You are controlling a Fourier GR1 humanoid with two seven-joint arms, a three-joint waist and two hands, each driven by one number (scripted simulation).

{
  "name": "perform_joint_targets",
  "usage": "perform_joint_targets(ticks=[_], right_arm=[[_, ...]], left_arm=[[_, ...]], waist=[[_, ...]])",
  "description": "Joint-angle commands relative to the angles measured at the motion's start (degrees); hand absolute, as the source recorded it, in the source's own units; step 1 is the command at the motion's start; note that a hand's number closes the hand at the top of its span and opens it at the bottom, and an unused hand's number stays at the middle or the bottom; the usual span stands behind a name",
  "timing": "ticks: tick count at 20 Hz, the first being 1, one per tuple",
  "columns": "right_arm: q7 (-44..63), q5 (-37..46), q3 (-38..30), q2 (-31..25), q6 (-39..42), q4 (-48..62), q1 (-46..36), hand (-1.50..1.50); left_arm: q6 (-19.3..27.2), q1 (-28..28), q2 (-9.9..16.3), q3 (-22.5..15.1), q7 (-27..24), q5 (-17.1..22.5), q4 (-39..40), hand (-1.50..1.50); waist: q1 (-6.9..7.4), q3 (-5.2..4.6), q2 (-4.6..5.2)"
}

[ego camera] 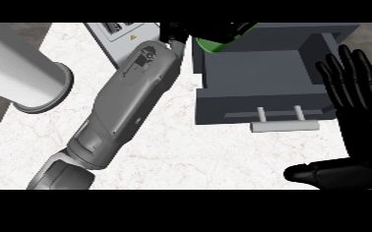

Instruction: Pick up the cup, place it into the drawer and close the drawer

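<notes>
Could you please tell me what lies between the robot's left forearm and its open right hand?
In the head view, the open grey drawer lies between the left forearm and right hand.

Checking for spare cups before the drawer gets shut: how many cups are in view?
1. The green cup is at the open drawer's back left corner, held by the left hand, which hides part of it. Others may be hidden behind the arm.

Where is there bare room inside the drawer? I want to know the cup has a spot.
The drawer floor is bare from its front wall back across the middle and to the right wall. It is crowded only at the back left corner, where the left hand holds the green cup. The right hand rests open by the drawer's right side.
</notes>
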Motion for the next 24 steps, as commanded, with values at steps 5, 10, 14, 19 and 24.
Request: perform_joint_targets(ticks=[5,10,14,19,24], right_arm=[[1.9,-0.14,0.24,-0.22,-0.52,0.26,-1.98,-1.5],[1.29,-1.28,0.29,-0.46,0.8,1.27,-1.91,-1.5],[-2.21,1.16,2.91,1.6,1.0,1.2,1.38,-1.5],[-1.38,-1.5,1.05,-0.51,2.55,3.51,-3.43,-1.5],[1.88,-1.49,1.83,0.32,0.56,-0.53,-3.32,-1.5]], left_arm=[[2.42,-3.82,-0.02,-8.93,-4.84,8.92,11.62,1.5],[3.8,-5.1,-0.02,-14.43,-5.36,11.77,14.28,1.5],[3.94,-8.5,-0.02,-16.22,-4.39,12.27,17.29,1.5],[4.43,-10.07,-0.02,-20.48,-2.74,11.73,21.69,1.5],[6.65,-8.84,-0.02,-24.86,-1.22,12.7,20.59,-1.5]], waist=[[-1.82,0.02,0.33],[-2.56,0.04,0.46],[-2.84,0.06,0.54],[-3.72,0.09,1.07],[-4.26,0.05,0.83]])
